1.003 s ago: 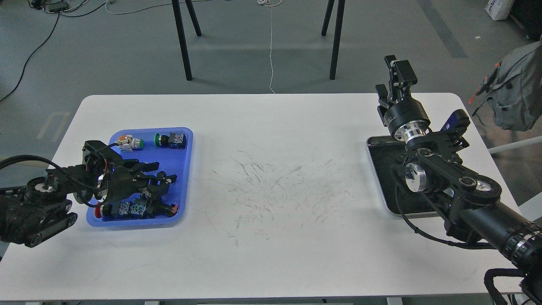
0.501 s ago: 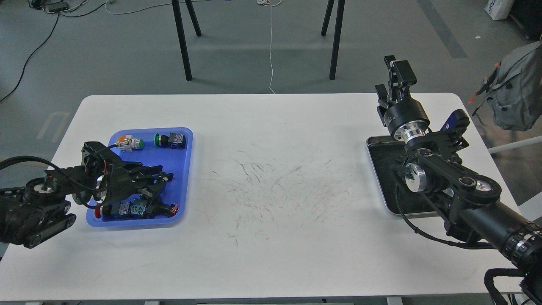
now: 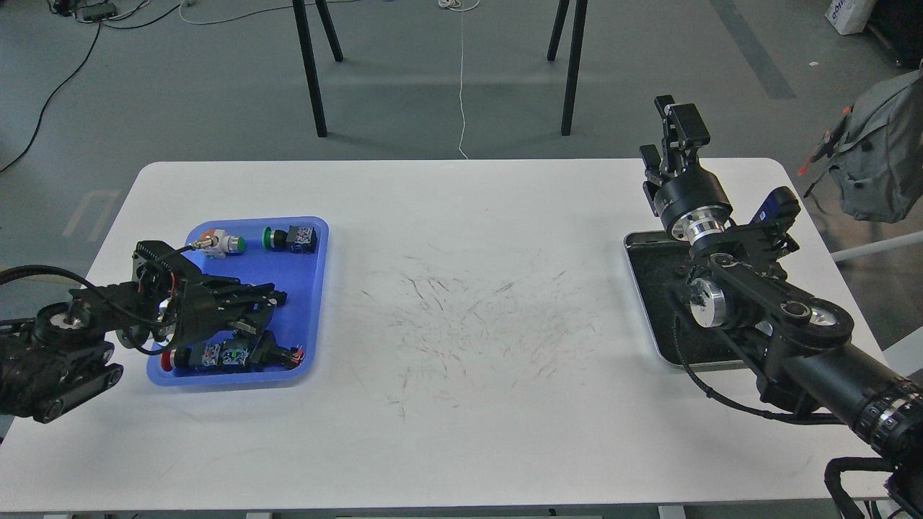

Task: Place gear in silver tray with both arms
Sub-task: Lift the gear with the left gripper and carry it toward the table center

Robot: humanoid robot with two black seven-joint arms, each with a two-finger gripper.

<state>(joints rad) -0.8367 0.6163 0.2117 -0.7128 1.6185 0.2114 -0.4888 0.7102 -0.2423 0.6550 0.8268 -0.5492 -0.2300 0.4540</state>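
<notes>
Gear is sitting in the blue tray (image 3: 317, 288) beneath the left tool (image 3: 270, 303), whose grip I cannot tell; silver tray (image 3: 649, 303) is lying far right, beside the right tool (image 3: 670, 133), grip unclear too.

A scuffed white table (image 3: 461, 432) carries a blue tray (image 3: 317, 288) and a silver tray (image 3: 638, 288).

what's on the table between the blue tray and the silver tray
Nothing. In the head view the white table between the blue tray and the silver tray holds no objects, only dark scuff marks on its surface.
</notes>
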